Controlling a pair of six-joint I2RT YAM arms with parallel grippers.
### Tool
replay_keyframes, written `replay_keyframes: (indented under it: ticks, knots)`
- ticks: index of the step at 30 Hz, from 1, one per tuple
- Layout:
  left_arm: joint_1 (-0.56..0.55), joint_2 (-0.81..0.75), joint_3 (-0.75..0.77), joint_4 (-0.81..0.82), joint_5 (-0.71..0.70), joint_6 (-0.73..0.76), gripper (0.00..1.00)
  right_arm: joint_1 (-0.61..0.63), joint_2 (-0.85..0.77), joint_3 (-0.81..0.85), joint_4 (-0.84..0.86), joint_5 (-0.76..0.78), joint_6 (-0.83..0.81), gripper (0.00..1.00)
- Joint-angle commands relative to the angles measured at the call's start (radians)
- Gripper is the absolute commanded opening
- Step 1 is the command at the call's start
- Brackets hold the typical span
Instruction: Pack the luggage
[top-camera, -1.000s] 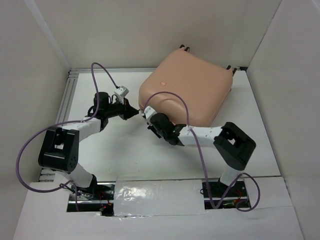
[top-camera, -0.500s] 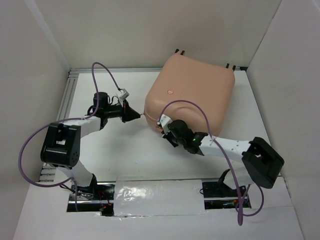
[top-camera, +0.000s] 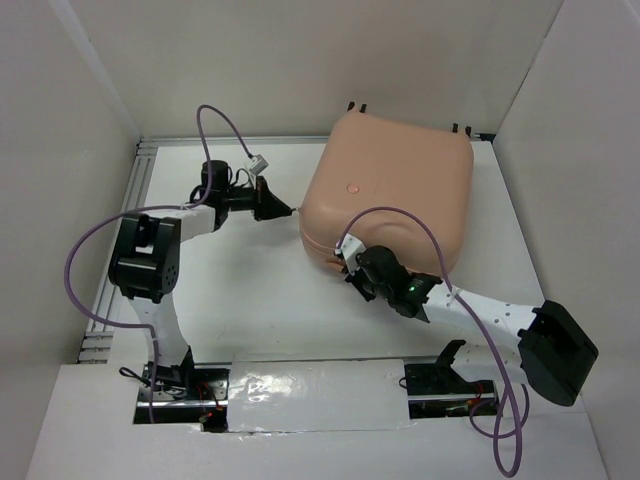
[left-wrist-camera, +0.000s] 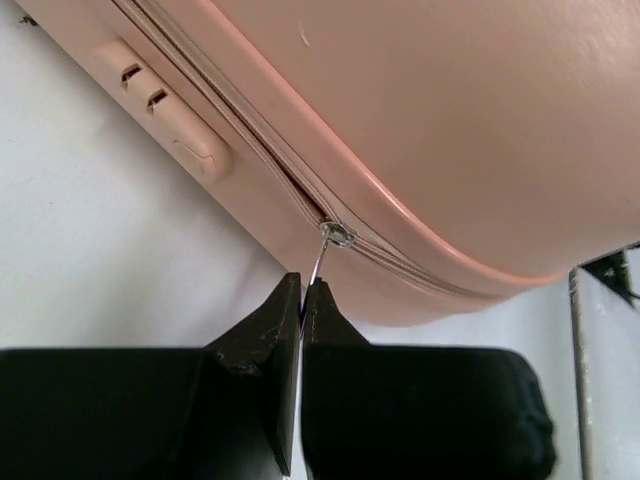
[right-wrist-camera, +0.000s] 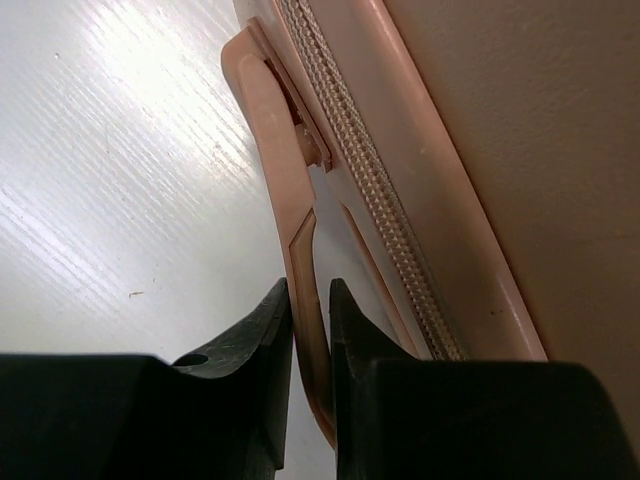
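Peach-pink luggage (closed), left tool pinching zipper pull, right tool gripping handle

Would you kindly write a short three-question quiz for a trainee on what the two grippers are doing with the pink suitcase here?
1. True or false: the luggage lies with its shell open.
2. What does the left gripper pinch? A the zipper pull; B a wheel; C a cable.
3. Fill in: the right gripper is closed on the luggage's pink ____.

Key: 1 false, it is closed. 2 A. 3 handle.
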Motion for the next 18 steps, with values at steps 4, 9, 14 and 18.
replay_keyframes:
  ticks: [4, 9, 14, 18]
  knots:
    - [0.042, 0.129, 0.138, 0.162, -0.348, -0.048, 0.0, -0.05, -0.056, 0.061, -0.046, 0.187, 0.086, 0.0]
    - [0.02, 0.107, 0.127, 0.167, -0.344, -0.057, 0.0, -0.05, 0.081, 0.267, -0.086, 0.127, 0.096, 0.69]
    - [0.029, 0.095, 0.118, 0.156, -0.333, -0.057, 0.0, -0.059, 0.263, 0.694, -0.297, -0.054, 0.1, 0.93]
    - [0.029, 0.066, 0.093, 0.156, -0.333, -0.057, 0.0, -0.068, 0.323, 0.975, -0.333, -0.013, 0.145, 0.97]
